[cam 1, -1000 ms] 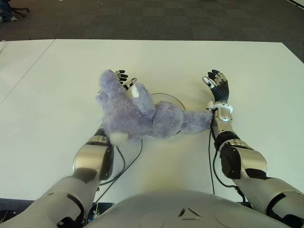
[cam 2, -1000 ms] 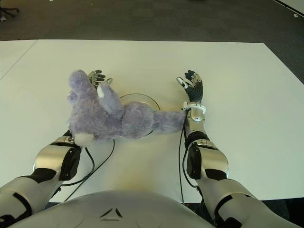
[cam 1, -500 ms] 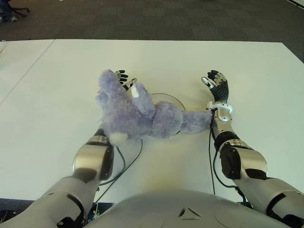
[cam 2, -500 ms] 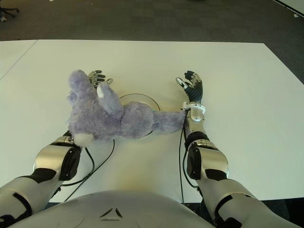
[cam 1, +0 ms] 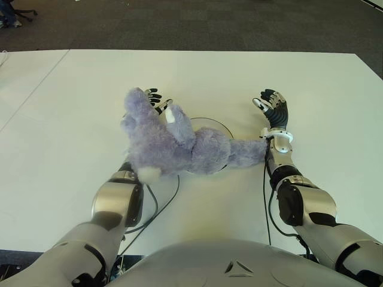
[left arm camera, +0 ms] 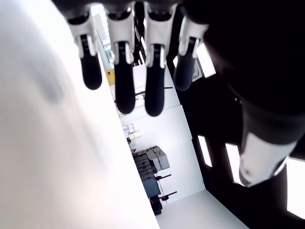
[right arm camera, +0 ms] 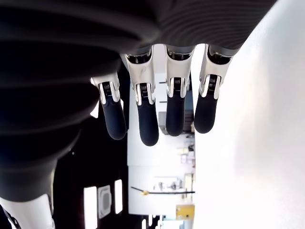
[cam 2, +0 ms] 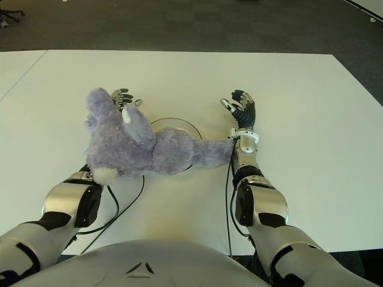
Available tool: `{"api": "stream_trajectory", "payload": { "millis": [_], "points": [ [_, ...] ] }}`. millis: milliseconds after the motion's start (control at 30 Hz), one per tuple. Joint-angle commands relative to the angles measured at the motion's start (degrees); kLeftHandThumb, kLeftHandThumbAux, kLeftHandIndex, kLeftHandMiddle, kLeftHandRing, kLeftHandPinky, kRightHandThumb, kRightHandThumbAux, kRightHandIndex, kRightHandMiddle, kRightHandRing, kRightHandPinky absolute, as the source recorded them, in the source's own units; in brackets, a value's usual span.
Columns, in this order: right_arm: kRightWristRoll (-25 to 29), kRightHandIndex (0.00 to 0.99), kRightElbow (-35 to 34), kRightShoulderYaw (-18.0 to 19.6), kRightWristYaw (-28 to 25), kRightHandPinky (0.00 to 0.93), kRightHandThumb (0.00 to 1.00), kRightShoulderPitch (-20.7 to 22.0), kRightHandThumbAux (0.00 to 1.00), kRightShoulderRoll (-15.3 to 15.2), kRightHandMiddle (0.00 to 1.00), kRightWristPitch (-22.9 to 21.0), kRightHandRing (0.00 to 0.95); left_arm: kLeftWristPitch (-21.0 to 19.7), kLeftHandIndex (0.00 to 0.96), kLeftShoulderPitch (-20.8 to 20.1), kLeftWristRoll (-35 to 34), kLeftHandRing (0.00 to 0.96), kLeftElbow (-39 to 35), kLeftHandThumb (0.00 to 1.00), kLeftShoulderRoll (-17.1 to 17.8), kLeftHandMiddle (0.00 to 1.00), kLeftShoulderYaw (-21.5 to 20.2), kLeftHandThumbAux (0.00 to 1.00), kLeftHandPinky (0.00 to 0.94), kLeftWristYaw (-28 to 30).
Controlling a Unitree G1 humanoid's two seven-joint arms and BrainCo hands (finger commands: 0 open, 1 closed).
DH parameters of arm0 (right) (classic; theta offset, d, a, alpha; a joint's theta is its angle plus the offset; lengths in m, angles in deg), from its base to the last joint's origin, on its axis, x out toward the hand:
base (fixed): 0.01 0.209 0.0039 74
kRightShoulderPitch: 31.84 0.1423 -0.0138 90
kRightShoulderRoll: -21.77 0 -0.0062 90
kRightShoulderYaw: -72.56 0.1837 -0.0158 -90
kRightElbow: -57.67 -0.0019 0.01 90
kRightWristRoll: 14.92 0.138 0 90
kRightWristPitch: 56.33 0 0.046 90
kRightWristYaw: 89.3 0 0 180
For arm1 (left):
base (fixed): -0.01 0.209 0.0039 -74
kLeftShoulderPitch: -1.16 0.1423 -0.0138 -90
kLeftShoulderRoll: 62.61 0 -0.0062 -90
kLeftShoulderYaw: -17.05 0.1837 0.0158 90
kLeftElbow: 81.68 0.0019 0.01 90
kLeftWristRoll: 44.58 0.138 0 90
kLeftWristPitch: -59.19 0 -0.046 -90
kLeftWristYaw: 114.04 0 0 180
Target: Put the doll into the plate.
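- Comparing this moment with the pictures from 1 second and half a second ago, almost nothing has changed: the doll (cam 1: 179,143), the plate (cam 1: 216,125) and both arms keep the same places, and only the right hand's fingertips look a little more curled.
- This stillness suggests the placing step is finished or nearly finished, and I judge the task as almost done.
- The doll lies across the plate, with its middle and lower body covering most of it. Its head and upper part hang over the left side, above the left forearm, and 1 limb reaches out toward the right wrist.
- The left hand (cam 1: 157,98) shows just behind the doll's head, fingers stretched out and relaxed, holding nothing; its wrist view shows 4 straight fingers with only the room beyond.
- The right hand (cam 1: 272,107) is to the right of the plate, fingers spread and empty. The doll's limb seems to touch its wrist, but I cannot tell for sure.
- The doll is soft, shaggy, lilac-grey plush with a pale patch near its lower edge; it will sag and may slide.
- The plate is round and looks like clear glass, only a thin dark rim showing.
- The counter (cam 1: 90,89) is flat, white and smooth.
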Motion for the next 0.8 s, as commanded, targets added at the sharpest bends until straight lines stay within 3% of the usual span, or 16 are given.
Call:
{"api": "stream_trajectory", "payload": {
  "millis": [33,800],
  "points": [
    [1.3,0.26,7.3,1.4,-0.7,0.285,0.019,-13.8,0.756,5.0,0.292,-2.3,0.28,-5.6,0.258,12.3,0.1,0.335,7.3,0.0,-2.2,0.356,0.3,0.652,0.295,1.0],
    [1.5,0.265,7.3,1.9,-0.7,0.318,0.016,-13.7,0.758,5.1,0.302,-2.6,0.3,-6.4,0.261,12.2,0.5,0.343,7.4,0.0,-2.0,0.36,0.9,0.641,0.264,1.2]
  ]
}}
